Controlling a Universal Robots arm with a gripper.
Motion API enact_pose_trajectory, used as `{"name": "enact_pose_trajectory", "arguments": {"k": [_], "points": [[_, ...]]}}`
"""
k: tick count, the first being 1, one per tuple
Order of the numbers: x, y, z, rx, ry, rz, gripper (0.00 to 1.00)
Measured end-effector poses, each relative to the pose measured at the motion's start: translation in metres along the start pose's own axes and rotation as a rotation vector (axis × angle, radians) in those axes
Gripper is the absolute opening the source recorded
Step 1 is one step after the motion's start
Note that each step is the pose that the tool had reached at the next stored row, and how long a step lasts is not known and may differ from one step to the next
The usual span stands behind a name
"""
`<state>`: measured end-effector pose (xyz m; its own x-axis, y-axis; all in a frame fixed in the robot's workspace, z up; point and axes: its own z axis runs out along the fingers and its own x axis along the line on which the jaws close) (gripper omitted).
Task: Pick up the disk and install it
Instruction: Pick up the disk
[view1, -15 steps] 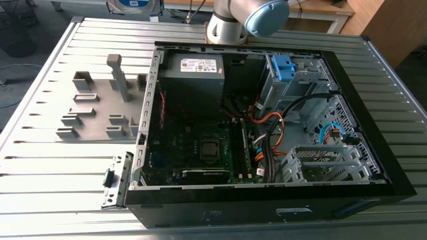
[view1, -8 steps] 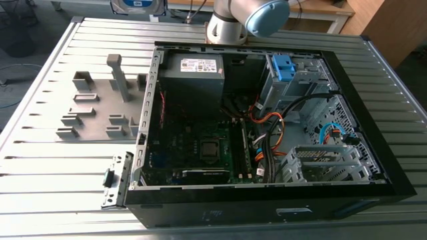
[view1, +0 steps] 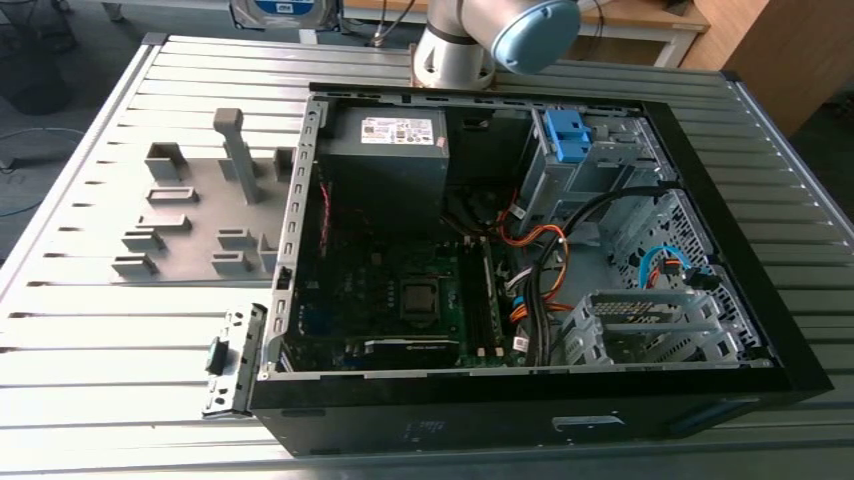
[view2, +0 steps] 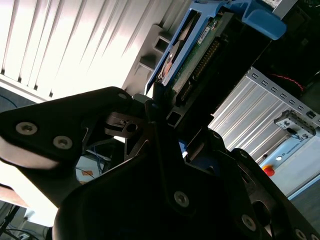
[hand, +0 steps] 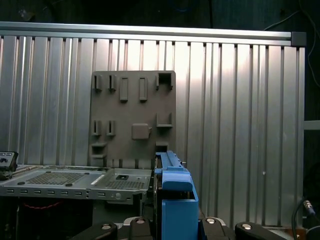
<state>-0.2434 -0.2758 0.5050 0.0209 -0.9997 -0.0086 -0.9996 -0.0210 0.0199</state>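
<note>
So, the claw (hand: 175, 229) is clamped narrow on the disk (hand: 176, 192). It sits edge-on right between the fingers, long axis running straight out ahead of the claw. The second wrist view shows the smooth blue plastic caddy (view2: 260, 22) framing a green board with connector pins. Past the disk's far end lies a matte grey slotted plate (hand: 132, 120) on the ribbed metal table (hand: 240, 125).

Silver-grey tubular arm (view1: 454, 55) with a pale blue joint cap (view1: 534, 32); matt black angular gripper (view2: 165, 120) studded with silver screws (view2: 181, 199)
</note>
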Motion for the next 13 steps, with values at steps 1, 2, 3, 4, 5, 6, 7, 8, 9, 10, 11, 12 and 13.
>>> {"name": "enact_pose_trajectory", "arguments": {"k": [1,2,3,4,5,6,7,8,9,10,11,12,13], "points": [[0.0,-0.001,0.0,0.0,0.0,0.0,0.36],[0.0,-0.002,-0.0001,-0.0001,0.0,0.0,0.36],[0.0,-0.0031,-0.0001,-0.0001,0.0,0.0,0.36],[0.0001,-0.004,-0.0001,-0.0001,0.0,0.0,0.36],[0.0001,-0.005,-0.0001,0.0,0.0,0.0,0.36],[0.0001,-0.006,-0.0001,-0.0001,0.0,0.0,0.36],[0.0001,-0.0069,-0.0002,-0.0001,0.0,0.0,0.36],[0.0002,-0.0078,-0.0002,-0.0001,0.0001,0.0,0.36],[0.0002,-0.0087,-0.0002,-0.0001,0.0,0.0,0.36],[0.0002,-0.0095,-0.0002,-0.0001,0.0,0.0,0.36],[0.0002,-0.0104,-0.0002,-0.0001,0.0,0.0,0.36],[0.0002,-0.0113,-0.0002,0.0,0.0,0.0,0.36],[0.0002,-0.0122,-0.0003,0.0,0.0,0.0,0.36]]}}
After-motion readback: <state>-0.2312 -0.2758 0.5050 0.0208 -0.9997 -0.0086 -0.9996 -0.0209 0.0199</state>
